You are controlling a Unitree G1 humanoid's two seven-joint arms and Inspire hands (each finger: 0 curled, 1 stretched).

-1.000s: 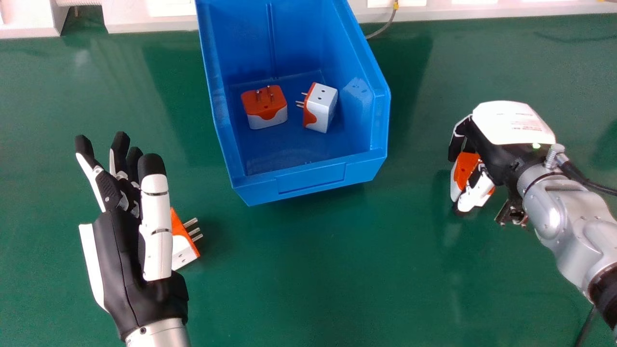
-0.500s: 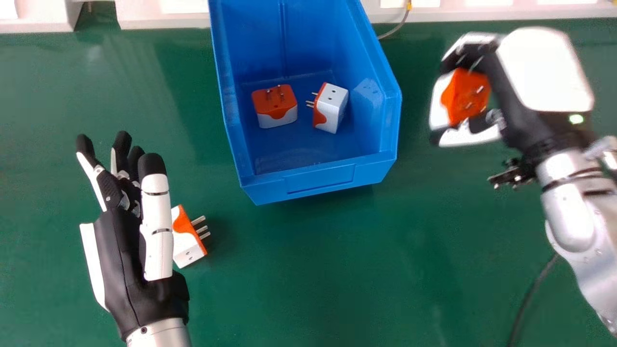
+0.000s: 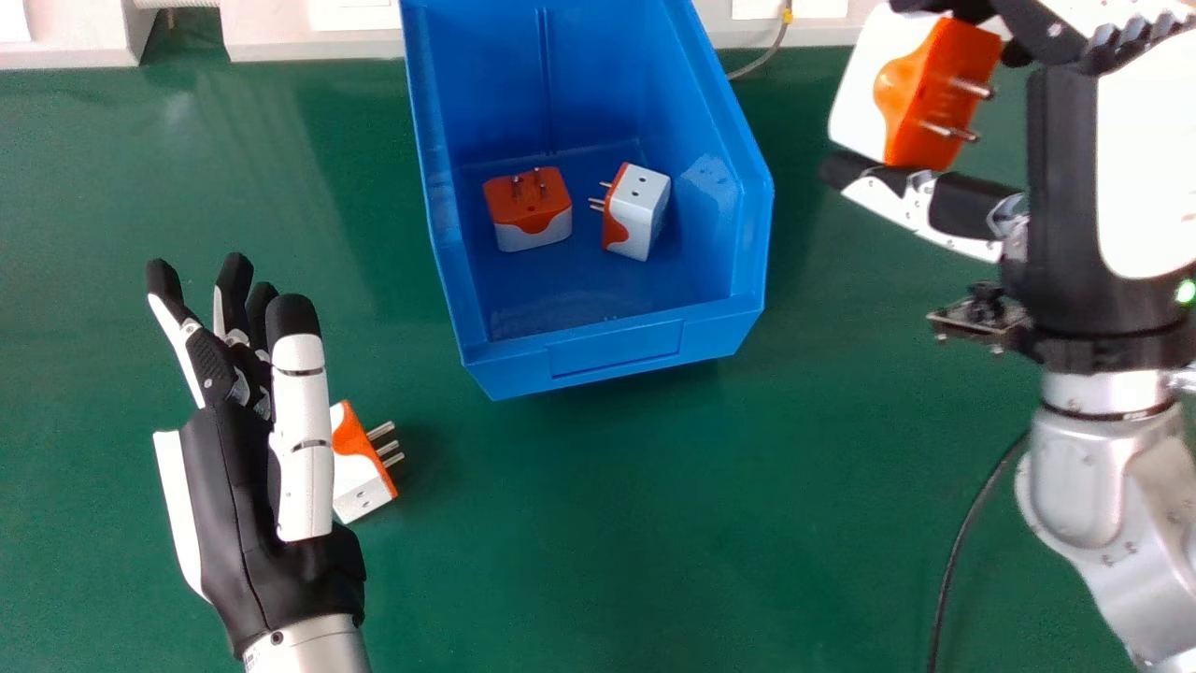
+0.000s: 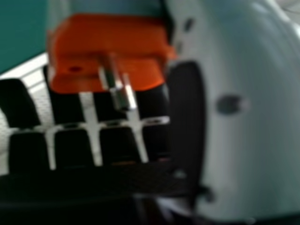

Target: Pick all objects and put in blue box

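The right hand [image 3: 1060, 187] pinches one plug [image 3: 920, 89], prongs palmward, between the blue box's [image 3: 617, 346] two and three o'clock, open surface [image 3: 804, 243] between. The left hand [image 3: 234, 505], fingers extended, has another plug [image 3: 363, 477] at three o'clock.

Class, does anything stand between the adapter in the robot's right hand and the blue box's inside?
Only the right wall of the blue box stands between the adapter in the right hand and the box's inside. No other object shows in that gap. Whether the adapter is high enough to clear it, I cannot tell.
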